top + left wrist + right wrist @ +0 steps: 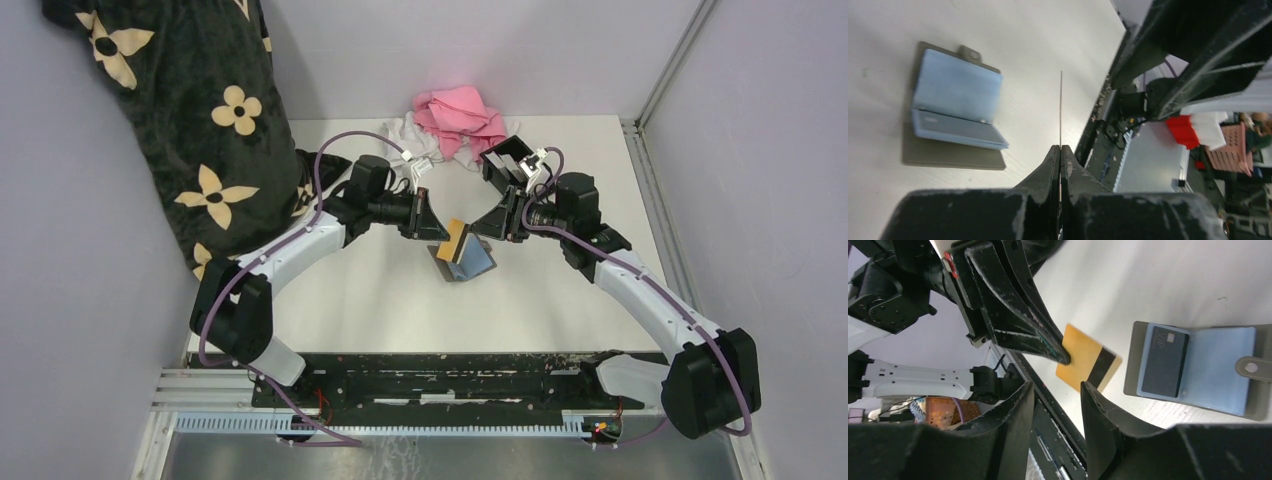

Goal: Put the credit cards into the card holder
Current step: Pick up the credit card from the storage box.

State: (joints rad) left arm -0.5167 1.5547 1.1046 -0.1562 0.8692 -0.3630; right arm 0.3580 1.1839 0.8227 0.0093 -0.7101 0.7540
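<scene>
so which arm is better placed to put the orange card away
Left. The left gripper is shut on the orange card; the right gripper hangs open and empty beside it.

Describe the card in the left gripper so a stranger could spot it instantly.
Look to the middle of the white table, where the two arms meet by an open grey wallet. The left gripper pinches a card just beside it. It is the only orange one, with a black stripe; the wallet's card is dark.
</scene>
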